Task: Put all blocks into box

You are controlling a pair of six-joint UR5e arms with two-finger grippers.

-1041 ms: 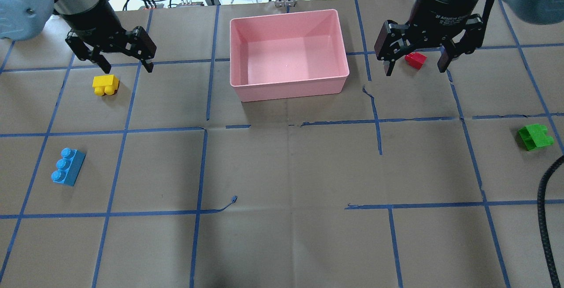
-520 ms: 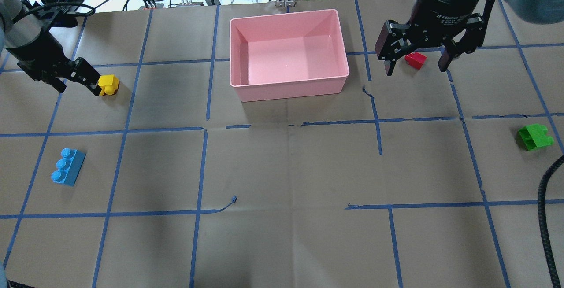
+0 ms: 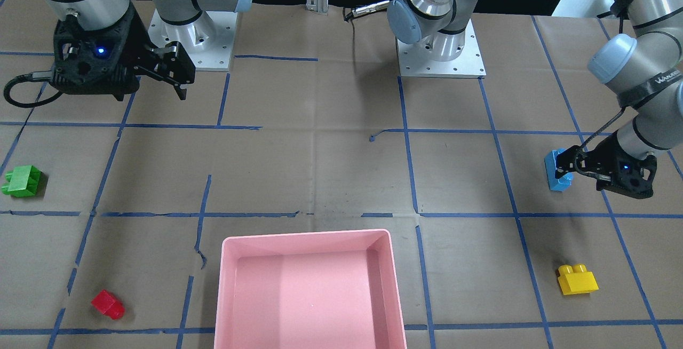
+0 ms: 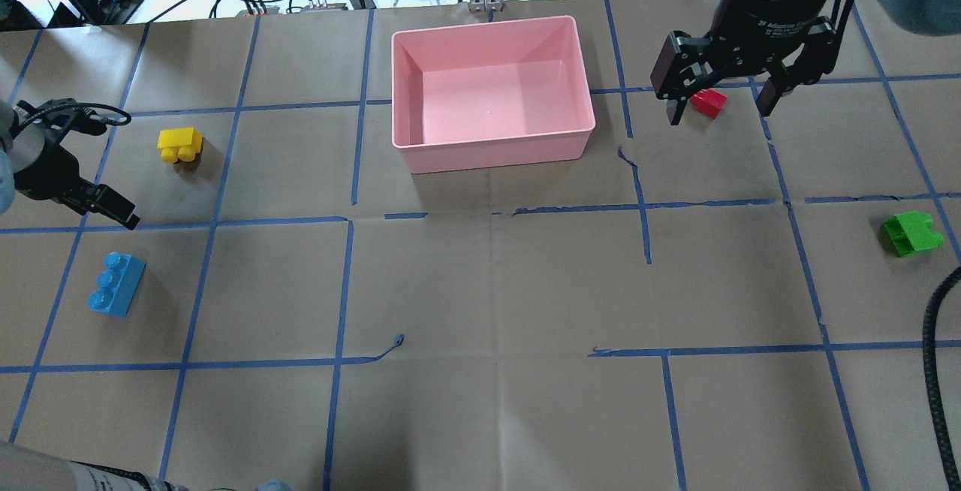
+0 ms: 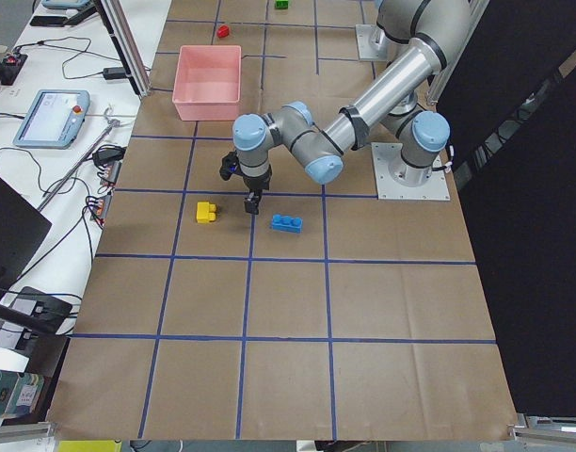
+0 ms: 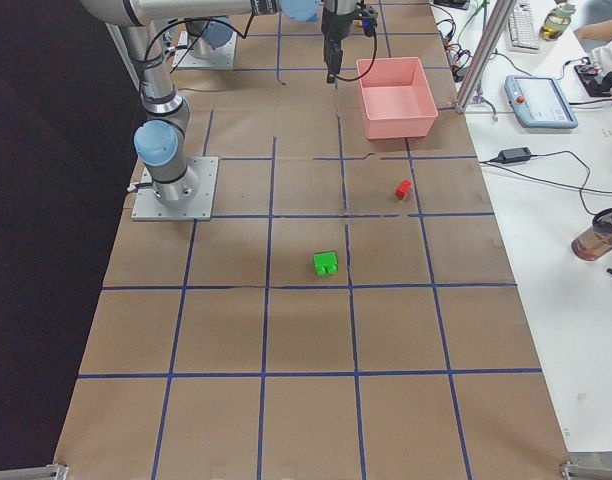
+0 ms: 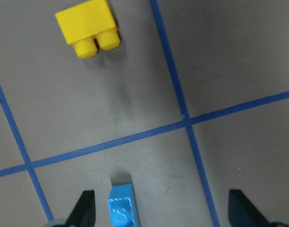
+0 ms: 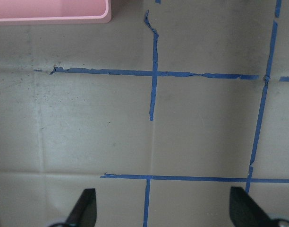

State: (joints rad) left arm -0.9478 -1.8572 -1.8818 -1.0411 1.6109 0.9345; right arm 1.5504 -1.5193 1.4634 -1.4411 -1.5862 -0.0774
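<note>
The pink box (image 4: 495, 155) stands at the table's far middle, empty. The yellow brick (image 4: 180, 145) and blue brick (image 4: 116, 283) lie at the left. The red brick (image 4: 708, 100) and green brick (image 4: 912, 233) lie at the right. My left gripper (image 4: 120, 215) is open and hangs low just beyond the blue brick. In the left wrist view the blue brick (image 7: 122, 208) shows between the fingertips (image 7: 85, 208), with the yellow brick (image 7: 88, 28) ahead. My right gripper (image 4: 719, 106) is open, high over the table, with the red brick seen between its fingers from overhead.
A black cable (image 4: 927, 371) curves along the table's right edge. Blue tape lines grid the brown paper. The right wrist view shows bare paper and a corner of the box (image 8: 50, 18). Cables and devices lie beyond the far edge.
My left gripper has swung from above the yellow brick leftward and nearer, down to beside the blue brick. My right gripper has shifted slightly right and away, still open.
</note>
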